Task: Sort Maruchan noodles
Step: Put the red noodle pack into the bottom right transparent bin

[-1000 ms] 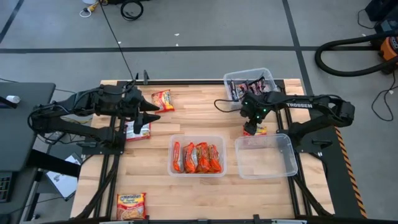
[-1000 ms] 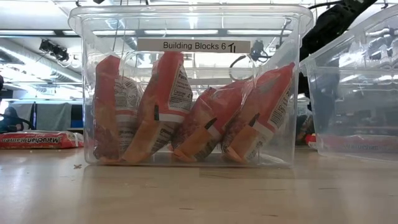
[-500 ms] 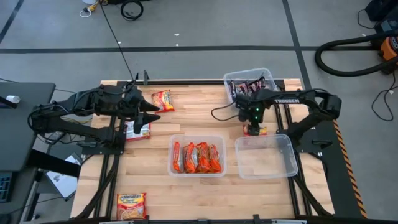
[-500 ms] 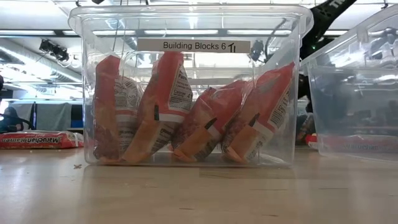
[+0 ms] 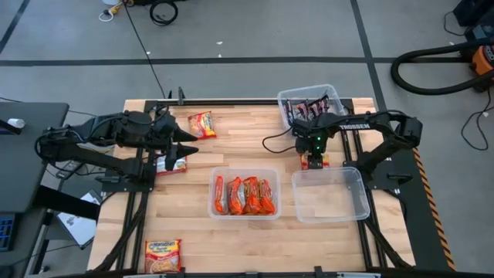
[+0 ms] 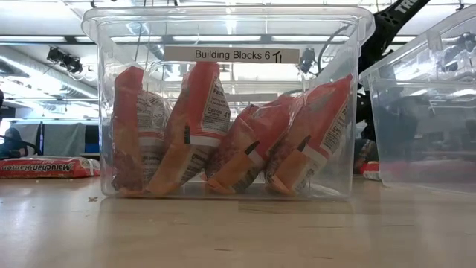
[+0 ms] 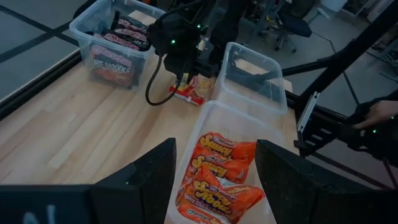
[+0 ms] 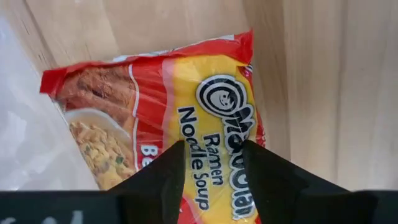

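From my overhead feed I have the right gripper down over a yellow-red noodle packet that lies flat on the table, in the gap between the rear bin holding dark-wrapped packets and the empty clear bin in front of it. Through the right wrist camera I see that packet filling the frame, label up, reading "Ramen Noodle Soup", with my two dark fingers spread apart just above it and nothing pinched between them; I cannot tell whether the tips touch the wrapper. The middle bin holds four orange-red packets standing on edge side by side, and the low camera shows them leaning against each other behind a label reading "Building Blocks 6". My left gripper waits over the table's left side with its fingers parted, holding nothing, just beside a packet lying partly under the arm. Another yellow-red packet lies flat toward the back of the table, and one more sits alone at the front left corner, well apart from the rest.
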### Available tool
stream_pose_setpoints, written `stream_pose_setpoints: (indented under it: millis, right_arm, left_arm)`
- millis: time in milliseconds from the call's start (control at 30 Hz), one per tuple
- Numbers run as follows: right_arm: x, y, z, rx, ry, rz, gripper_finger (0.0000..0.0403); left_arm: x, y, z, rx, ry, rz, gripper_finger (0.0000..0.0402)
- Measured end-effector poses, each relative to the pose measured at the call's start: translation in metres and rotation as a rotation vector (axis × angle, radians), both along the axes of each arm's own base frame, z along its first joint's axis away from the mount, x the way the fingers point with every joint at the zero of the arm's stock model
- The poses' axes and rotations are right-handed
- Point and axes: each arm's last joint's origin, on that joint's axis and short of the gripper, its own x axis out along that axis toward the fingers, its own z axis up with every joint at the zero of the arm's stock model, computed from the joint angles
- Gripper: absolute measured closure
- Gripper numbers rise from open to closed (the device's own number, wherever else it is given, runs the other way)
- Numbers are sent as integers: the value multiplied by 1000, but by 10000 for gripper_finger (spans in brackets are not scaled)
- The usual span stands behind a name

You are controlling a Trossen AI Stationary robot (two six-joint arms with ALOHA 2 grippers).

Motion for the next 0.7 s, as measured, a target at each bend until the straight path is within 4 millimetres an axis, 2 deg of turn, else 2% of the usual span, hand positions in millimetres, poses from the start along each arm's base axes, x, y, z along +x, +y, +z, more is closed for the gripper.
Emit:
stream_pose_setpoints:
  millis: [267, 467, 700]
  right_arm:
    - [-4, -2, 17, -39, -11, 8, 245]
    - [-3, -11, 8, -16, 9, -22, 245]
    - [-1, -10, -2, 43, 70, -83, 245]
  left_arm:
    - [0, 0, 0, -2, 0, 4, 180]
    - [0, 1, 0, 2, 0, 14, 180]
    - [0, 1, 0, 1, 5, 11, 180]
